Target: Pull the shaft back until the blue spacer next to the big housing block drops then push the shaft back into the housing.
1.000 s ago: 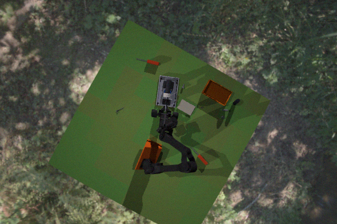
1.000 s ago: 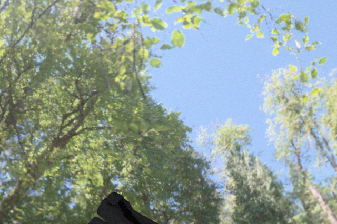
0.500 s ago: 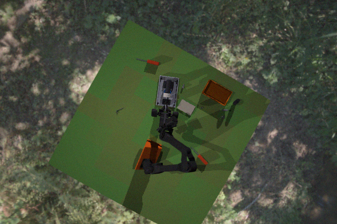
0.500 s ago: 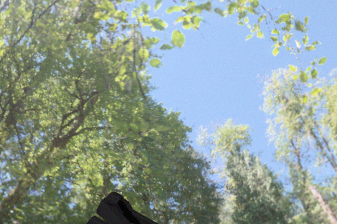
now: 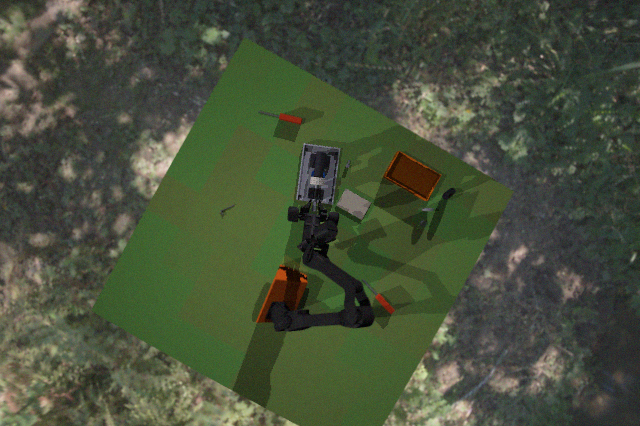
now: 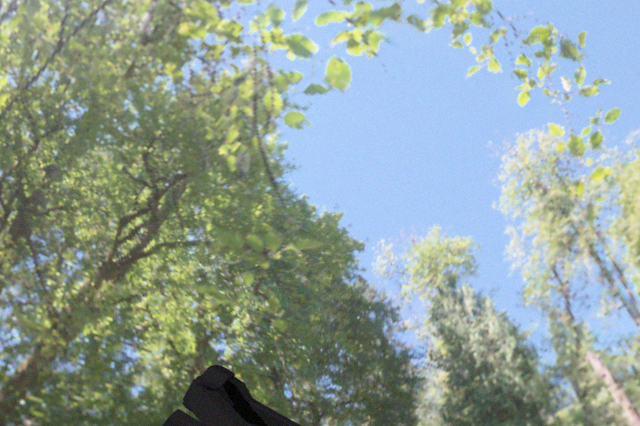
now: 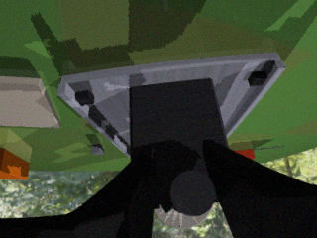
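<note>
Just ahead of the claw [image 5: 315,203] [image 7: 178,146], a grey tray [image 5: 299,178] [image 7: 173,66] is seen on the surface [image 5: 217,266] [image 7: 94,30], with the shaft assembly [image 5: 317,181] inside. The claw's fingers are apart, nothing clamped; whether the shaft is fully seated cannot be told. No blue is glimpsed beyond the pale section, and whether any spacer has dropped is unclear. Grasping the shaft seems to be the step in hand: the fingers should be moved in straight along the shaft's line, then closed evenly, so that neither shaft nor spacers are dragged.
</note>
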`<state>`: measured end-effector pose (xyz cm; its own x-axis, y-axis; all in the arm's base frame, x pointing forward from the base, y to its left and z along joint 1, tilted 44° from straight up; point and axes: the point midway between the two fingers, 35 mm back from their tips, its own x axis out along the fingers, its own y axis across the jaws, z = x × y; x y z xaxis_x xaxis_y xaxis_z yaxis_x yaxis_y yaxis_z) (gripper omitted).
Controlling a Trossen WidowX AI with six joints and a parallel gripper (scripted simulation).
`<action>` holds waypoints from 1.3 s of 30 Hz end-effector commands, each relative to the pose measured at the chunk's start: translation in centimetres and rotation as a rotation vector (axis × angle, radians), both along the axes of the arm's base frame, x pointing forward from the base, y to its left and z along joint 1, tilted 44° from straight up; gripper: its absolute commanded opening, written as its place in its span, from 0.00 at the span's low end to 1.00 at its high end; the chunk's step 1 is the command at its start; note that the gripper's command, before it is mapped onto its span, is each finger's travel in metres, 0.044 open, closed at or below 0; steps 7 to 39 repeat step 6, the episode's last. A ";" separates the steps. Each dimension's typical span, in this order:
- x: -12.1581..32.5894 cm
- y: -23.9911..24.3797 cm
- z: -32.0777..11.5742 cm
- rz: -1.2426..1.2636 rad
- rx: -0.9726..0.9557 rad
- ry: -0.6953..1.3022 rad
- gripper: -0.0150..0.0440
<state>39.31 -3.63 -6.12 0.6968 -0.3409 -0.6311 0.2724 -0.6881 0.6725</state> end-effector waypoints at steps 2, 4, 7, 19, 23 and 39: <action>-0.1 0.0 0.0 0.000 0.000 0.001 0.70; -0.1 0.0 0.0 0.000 0.000 0.001 0.79; -0.4 0.2 0.3 0.000 0.001 0.001 0.88; -0.4 0.2 0.3 0.000 0.001 0.001 0.88; -0.4 0.2 0.3 0.000 0.001 0.001 0.88; -0.4 0.2 0.3 0.000 0.001 0.001 0.88</action>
